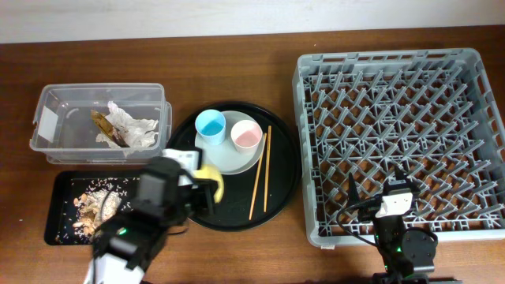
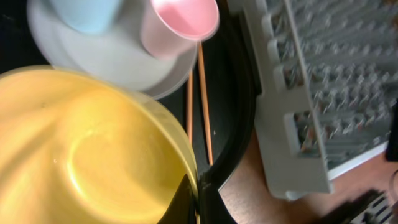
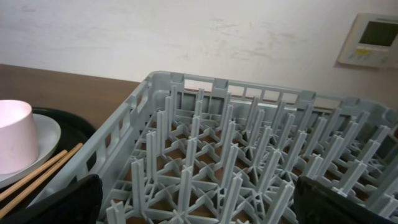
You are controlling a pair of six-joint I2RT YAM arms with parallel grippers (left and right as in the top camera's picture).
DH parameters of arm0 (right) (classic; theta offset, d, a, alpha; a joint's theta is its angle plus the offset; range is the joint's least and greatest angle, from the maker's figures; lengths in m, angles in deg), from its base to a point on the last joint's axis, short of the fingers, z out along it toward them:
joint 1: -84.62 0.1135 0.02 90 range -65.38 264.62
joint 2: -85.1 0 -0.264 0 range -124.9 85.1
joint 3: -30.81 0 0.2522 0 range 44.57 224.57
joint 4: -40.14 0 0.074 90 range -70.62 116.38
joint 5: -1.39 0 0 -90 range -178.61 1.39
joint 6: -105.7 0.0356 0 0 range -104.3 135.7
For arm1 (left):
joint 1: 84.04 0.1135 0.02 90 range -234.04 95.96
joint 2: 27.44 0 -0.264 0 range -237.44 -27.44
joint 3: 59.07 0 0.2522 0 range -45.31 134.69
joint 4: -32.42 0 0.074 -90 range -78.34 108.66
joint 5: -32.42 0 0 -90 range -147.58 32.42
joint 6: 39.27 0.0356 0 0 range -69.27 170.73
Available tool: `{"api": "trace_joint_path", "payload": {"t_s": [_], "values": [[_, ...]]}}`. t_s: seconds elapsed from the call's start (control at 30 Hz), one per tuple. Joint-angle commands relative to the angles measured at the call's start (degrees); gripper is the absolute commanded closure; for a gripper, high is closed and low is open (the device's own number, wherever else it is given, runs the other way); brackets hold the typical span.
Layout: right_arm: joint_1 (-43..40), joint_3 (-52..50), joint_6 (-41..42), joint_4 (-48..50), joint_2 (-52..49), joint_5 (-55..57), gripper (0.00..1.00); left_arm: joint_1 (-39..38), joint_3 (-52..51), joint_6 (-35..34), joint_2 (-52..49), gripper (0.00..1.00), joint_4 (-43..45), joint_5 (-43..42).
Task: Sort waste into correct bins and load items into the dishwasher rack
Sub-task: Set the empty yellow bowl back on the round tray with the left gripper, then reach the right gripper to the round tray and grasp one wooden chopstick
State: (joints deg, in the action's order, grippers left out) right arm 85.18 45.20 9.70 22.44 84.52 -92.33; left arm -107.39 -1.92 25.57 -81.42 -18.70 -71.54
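Yellow bowl [image 2: 93,149] — in left gripper [image 2: 194,202]

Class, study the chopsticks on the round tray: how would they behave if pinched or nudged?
The chopsticks look thin and wooden, so probably stiff and very light. Lying loose side by side on the black tray, they would likely roll or slide apart if pushed. Lying flat, they may be hard to pinch.

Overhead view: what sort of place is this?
Likely a staged dish-clearing test bench indoors, not a real kitchen: a wooden table, a grey dishwasher rack standing on it, and a wall control panel behind.
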Motion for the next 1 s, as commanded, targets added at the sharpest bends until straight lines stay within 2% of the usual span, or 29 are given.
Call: {"api": "trace_joint_path", "payload": {"t_s": [0.0, 0.03, 0.13, 0.23, 0.33, 0.37, 0.47, 0.57, 0.6, 0.63, 0.67, 0.73, 0.97], "values": [[-0.26, -0.31, 0.24, -0.33, 0.37, 0.09, 0.02, -8.50, 0.76, -1.16, -9.99, 1.00, 3.37, 10.86], [-0.26, -0.31, 0.24, -0.33, 0.37, 0.09, 0.02, -10.27, 0.76, -1.16, -15.63, 1.00, 5.35, 13.16], [-0.26, -0.31, 0.24, -0.33, 0.37, 0.09, 0.02, -10.40, 0.76, -1.16, -24.13, 1.00, 7.67, 14.01], [-0.26, -0.31, 0.24, -0.33, 0.37, 0.09, 0.02, -10.40, 0.76, -1.16, -26.82, 0.99, 9.70, 14.03], [-0.26, -0.31, 0.24, -0.33, 0.37, 0.09, 0.02, -10.40, 0.76, -1.16, -26.80, 0.59, 9.73, 13.99], [-0.26, -0.31, 0.24, -0.33, 0.37, 0.09, 0.02, -10.40, 0.81, -1.16, -26.80, 0.53, 9.75, 13.99], [-0.26, -0.31, 0.24, -0.33, 0.37, 0.09, 0.02, -9.44, 5.05, -1.16, -25.59, 0.48, 8.79, 14.49], [-0.26, -0.31, 0.24, -0.33, 0.37, 0.09, 0.02, -2.78, 11.52, -1.09, -22.97, 0.45, 5.49, 18.53], [-0.26, -0.31, 0.24, -0.33, 0.37, 0.09, 0.02, 1.60, 12.66, -0.92, -22.18, 0.35, 4.57, 21.03], [-0.26, -0.31, 0.24, -0.33, 0.37, 0.09, 0.02, 5.49, 12.66, -0.92, -21.73, 0.16, 4.59, 22.51], [-0.26, -0.31, 0.24, -0.33, 0.37, 0.09, 0.02, 8.13, 12.63, -0.92, -21.77, 0.01, 4.48, 22.82], [-0.26, -0.31, 0.24, -0.33, 0.37, 0.09, 0.02, 10.47, 12.63, -0.92, -21.81, 0.01, 4.50, 22.80], [-0.26, -0.31, 0.24, -0.33, 0.37, 0.09, 0.02, 10.40, 12.63, -0.92, -21.81, 0.01, 4.28, 22.80]]}}
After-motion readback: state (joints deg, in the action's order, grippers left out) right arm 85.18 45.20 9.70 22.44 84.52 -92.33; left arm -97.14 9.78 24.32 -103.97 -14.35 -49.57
